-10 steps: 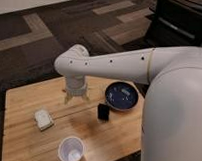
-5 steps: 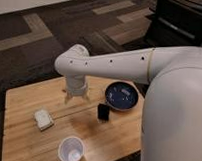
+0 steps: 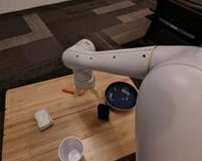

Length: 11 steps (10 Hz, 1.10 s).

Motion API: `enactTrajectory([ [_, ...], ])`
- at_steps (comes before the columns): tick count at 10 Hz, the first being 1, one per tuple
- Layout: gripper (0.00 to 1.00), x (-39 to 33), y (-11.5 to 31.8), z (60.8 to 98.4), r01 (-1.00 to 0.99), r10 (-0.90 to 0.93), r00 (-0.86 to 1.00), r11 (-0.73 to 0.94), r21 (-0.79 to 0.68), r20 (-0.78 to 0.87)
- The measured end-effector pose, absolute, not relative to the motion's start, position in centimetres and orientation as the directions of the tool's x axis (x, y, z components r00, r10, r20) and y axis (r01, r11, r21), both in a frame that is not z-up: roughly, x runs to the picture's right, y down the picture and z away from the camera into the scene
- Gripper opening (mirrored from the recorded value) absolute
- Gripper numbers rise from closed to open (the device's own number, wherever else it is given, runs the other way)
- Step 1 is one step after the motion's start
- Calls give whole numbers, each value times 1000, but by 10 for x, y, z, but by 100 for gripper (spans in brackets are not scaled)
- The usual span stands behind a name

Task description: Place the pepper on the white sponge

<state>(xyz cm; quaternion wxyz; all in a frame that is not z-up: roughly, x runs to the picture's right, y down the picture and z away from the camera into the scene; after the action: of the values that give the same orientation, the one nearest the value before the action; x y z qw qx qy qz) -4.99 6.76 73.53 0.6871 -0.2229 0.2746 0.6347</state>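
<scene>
Hovering gripper (image 3: 84, 92), jaws apart, just beside slender orange pepper (image 3: 68, 90).
Rounded off-white sponge (image 3: 43, 119) lies well apart on wooden table (image 3: 22, 142); nothing has shifted.

high view down, gripper (image 3: 84, 92) over table (image 3: 22, 142)

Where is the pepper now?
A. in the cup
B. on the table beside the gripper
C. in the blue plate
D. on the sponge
B: the pepper lies on the table beside the gripper, which hangs high near the far edge, jaws open.
</scene>
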Motion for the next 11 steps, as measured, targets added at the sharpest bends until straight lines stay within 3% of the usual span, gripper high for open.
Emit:
enactTrajectory([
  [2, 65, -40, 65, 743, -964, 687, 225, 261, -55, -691],
  [6, 65, -57, 61, 731, -699, 337, 653, 613, -368, -678],
  [8, 65, -67, 50, 729, -561, 197, 741, 708, -430, -642],
  [11, 65, -66, 47, 728, -537, 171, 751, 720, -439, -638],
])
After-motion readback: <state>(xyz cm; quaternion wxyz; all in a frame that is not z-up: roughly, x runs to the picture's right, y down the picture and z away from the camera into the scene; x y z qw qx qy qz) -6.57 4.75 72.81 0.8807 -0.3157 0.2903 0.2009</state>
